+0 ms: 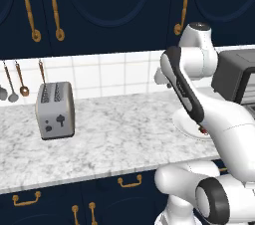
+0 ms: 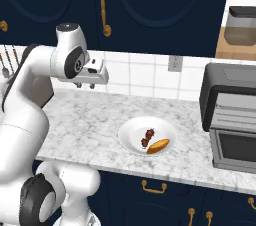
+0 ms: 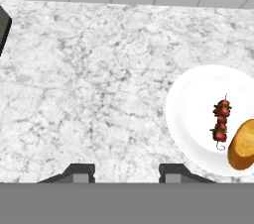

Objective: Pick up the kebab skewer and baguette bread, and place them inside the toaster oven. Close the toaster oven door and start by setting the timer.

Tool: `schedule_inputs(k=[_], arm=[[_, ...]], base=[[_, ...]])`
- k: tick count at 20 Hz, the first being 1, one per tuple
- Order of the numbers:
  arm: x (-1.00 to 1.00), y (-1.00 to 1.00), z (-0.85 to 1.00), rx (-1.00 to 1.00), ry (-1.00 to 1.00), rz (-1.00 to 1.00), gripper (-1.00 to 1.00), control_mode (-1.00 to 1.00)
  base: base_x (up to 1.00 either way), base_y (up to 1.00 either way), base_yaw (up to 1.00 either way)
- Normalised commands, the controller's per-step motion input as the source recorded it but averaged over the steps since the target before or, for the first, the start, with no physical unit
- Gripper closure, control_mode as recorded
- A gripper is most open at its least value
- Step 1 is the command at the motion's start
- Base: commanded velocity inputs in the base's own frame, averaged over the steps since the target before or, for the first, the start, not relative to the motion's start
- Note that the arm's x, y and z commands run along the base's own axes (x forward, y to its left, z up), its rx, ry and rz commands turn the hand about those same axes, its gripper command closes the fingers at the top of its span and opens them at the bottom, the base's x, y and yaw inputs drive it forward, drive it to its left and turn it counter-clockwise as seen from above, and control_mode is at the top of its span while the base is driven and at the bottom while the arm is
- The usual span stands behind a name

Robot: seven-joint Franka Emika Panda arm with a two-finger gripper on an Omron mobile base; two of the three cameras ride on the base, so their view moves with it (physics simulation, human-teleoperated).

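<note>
Open, empty claw (image 3: 126,171) hovers over bare counter; kebab skewer (image 3: 221,124) lies right of it, axis probably along the claw's view, 1 baguette bread (image 3: 243,144) beside.

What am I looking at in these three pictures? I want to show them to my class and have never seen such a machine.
It is a rendered kitchen with a white robot arm on a driving base. Two pictures come from cameras on the base, behind the arm to its left and right; the third looks down from the hand itself. The gripper hangs above the marble counter, open and holding nothing. On the counter, a white plate carries a kebab skewer and a baguette bread side by side. To the right stands a dark toaster oven, and a silver toaster stands at the left.
</note>
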Motion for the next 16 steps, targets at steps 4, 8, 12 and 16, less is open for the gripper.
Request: schedule_inputs(k=[4, 8, 12, 16], arm=[[-0.67, -0.02, 0.00, 0.00, -0.01, -0.02, -1.00, -1.00], [-1.00, -0.05, 0.00, 0.00, -0.02, -0.04, -1.00, -1.00], [-1.00, -0.01, 0.00, 0.00, 0.00, -0.03, -1.00, -1.00], [-0.66, 0.00, 0.00, 0.00, 0.00, 0.00, -1.00, -1.00]], base=[[0.00, 0.00, 0.00], [0.00, 0.00, 0.00], [0.00, 0.00, 0.00], [0.00, 0.00, 0.00]])
